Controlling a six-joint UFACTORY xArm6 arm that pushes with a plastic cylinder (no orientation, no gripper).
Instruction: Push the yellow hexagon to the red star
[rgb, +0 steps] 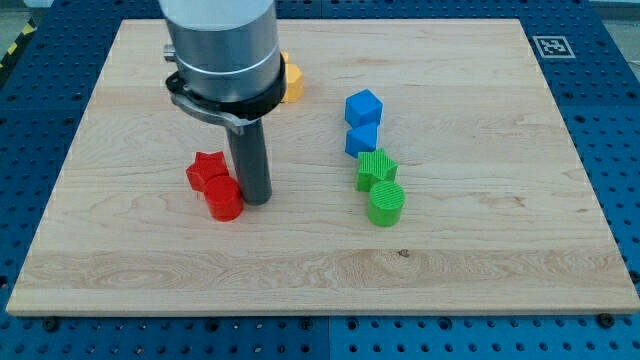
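my tip (256, 201) right of cylinder (224, 198)

Pale grained wooden board (480, 260), ribbed plastic-looking green cylinder (386, 204)

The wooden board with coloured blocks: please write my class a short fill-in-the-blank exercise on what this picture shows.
1. My tip stands just to the view's right of the ____ cylinder.
2. The yellow hexagon is partly hidden behind the ____.
3. The two blue blocks lie above the two ____ blocks.
4. The red star touches the red ____.

Missing words: red; arm; green; cylinder
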